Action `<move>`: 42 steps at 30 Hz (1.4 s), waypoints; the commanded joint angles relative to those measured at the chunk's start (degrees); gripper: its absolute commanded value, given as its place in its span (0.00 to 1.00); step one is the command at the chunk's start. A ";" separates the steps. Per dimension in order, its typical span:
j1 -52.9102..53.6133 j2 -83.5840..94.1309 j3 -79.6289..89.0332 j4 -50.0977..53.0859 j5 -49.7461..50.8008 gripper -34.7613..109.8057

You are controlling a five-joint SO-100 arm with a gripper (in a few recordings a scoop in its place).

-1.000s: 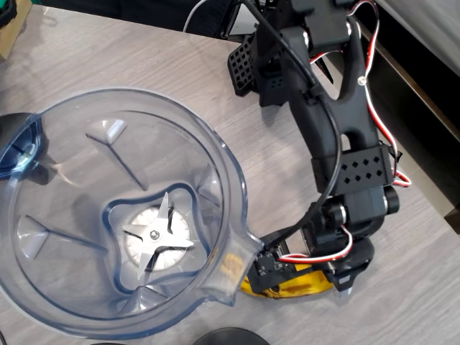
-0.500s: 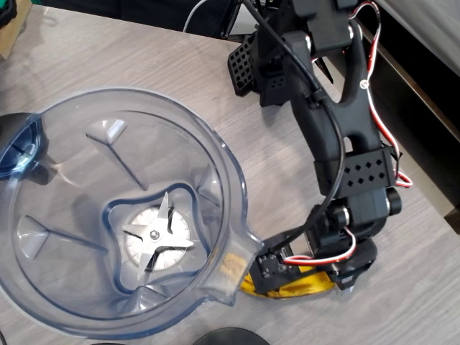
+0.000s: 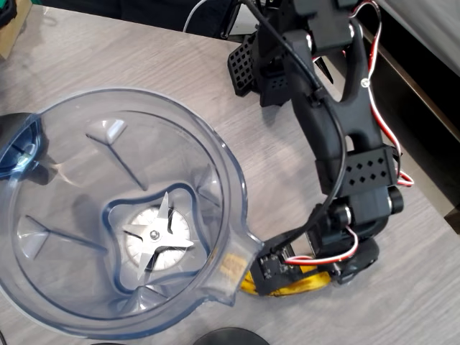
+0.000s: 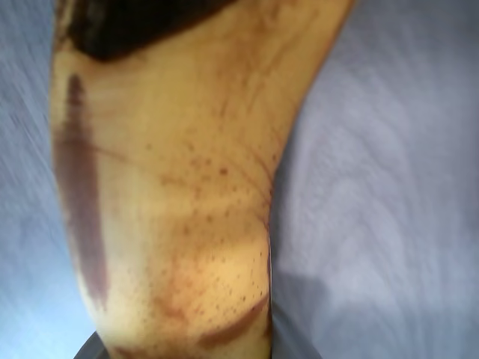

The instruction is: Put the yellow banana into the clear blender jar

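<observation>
Yellow with brown freckles and a dark streak, the banana [image 4: 172,187] sits right up against the wrist camera, and from overhead it lies on the grey wooden counter [image 3: 287,180] just beside the spout of the clear blender jar [image 3: 43,302], mostly under the arm's jaws [image 3: 305,277]. Over the last second the black arm [image 3: 338,136] has sunk a little lower over the fruit, so the pickup looks close. The jaws have closed on it.

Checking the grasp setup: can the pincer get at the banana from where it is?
Yes. The pincer sits right over the banana, which lies on the table beside the jar's spout, nothing between them. The wrist view shows the peel up close. The jaws have closed on the banana.
</observation>
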State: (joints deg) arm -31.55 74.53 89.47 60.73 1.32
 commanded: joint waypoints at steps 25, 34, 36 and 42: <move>-6.50 43.42 -1.49 5.19 2.99 0.31; -8.00 56.34 -1.05 1.49 3.96 0.31; -8.88 58.45 -1.05 0.44 4.04 0.31; -9.76 64.25 -1.05 -3.60 4.31 0.31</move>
State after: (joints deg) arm -41.31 134.12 89.74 60.47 5.54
